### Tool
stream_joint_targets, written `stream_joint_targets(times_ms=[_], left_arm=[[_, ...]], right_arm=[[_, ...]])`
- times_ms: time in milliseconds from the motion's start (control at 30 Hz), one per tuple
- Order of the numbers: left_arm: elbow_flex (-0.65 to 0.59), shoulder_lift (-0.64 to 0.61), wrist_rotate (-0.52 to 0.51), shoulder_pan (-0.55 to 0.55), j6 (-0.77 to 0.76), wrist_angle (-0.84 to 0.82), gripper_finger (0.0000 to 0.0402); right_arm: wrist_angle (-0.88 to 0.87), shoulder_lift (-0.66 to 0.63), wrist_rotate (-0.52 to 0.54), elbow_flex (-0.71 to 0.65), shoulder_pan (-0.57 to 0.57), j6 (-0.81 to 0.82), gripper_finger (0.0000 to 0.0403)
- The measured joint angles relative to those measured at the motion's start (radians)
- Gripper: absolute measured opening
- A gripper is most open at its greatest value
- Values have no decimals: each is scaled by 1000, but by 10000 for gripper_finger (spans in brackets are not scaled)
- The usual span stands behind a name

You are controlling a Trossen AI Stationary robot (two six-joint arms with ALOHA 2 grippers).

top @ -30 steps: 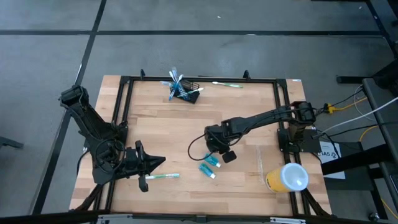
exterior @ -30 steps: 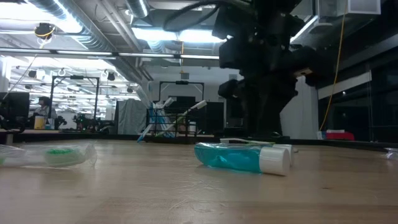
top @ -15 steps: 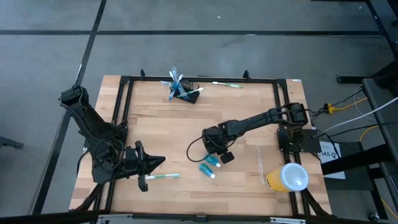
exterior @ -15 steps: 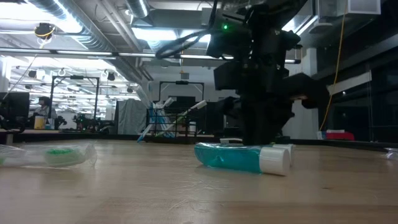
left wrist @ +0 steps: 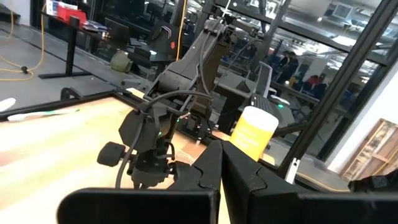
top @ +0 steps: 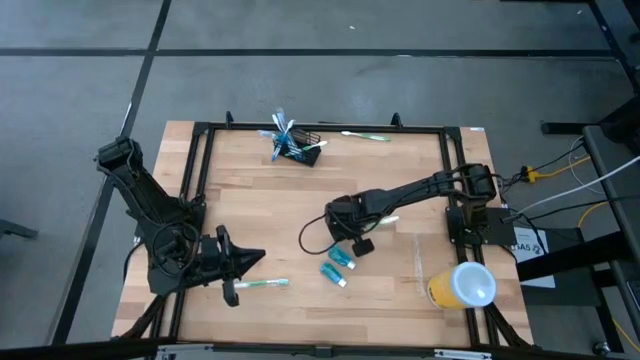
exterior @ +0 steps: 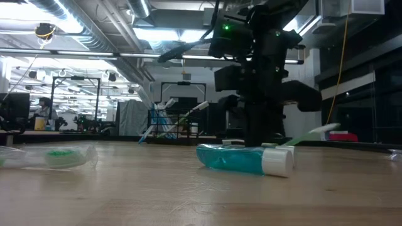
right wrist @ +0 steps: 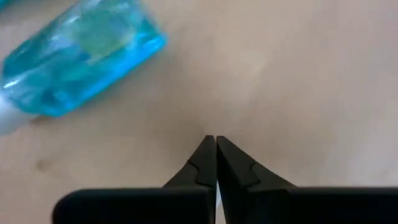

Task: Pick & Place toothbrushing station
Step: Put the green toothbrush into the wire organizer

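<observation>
The toothbrushing station [top: 303, 150], a small black mesh holder with several brushes standing in it, sits near the table's far edge. My right gripper [top: 350, 232] stands at mid-table, pointing down, shut on a green-and-white toothbrush [top: 388, 218]. The brush's free end [exterior: 317, 132] slants up off the table. Two teal toothpaste tubes [top: 338, 265] lie just in front of the gripper; one shows in the upper left of the right wrist view [right wrist: 78, 62]. My left gripper [top: 262, 258] rests shut at the near left, beside another toothbrush [top: 262, 285] lying flat. My right gripper pinches the toothbrush between its two fingers from above, pointing down. Only a thin white strip [right wrist: 216, 194] shows between the shut fingers. The gripper hides which part of the brush it has. The brush sits tilted, its free end [exterior: 317, 132] raised toward the table's right.
A yellow cup with a white lid [top: 462, 285] lies at the near right corner. One more toothbrush [top: 366, 135] lies by the far edge. A clear packet [exterior: 56, 156] lies near the low camera. A black frame [top: 205, 130] rims the table.
My right gripper has sunk a little toward the table and shut, taking hold of the toothbrush. The brush's free end, flat before, now sticks up toward the table's right.
</observation>
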Motion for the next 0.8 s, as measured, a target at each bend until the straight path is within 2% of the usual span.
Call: stream_joint_targets(times_ms=[133, 300, 567, 800], left_arm=[[0, 0, -72, -1, 31, 0, 5], [0, 0, -250, -38, 53, -6, 2], [0, -19, -253, -59, 42, -36, 1], [0, -19, -252, -59, -69, -97, 1]], right_arm=[[18, -52, 43, 32, -18, 24, 2], [90, -151, 70, 77, -72, 84, 1], [475, -327, 59, 94, -220, 181, 1], [825, -333, 5, 95, -343, 191, 0]])
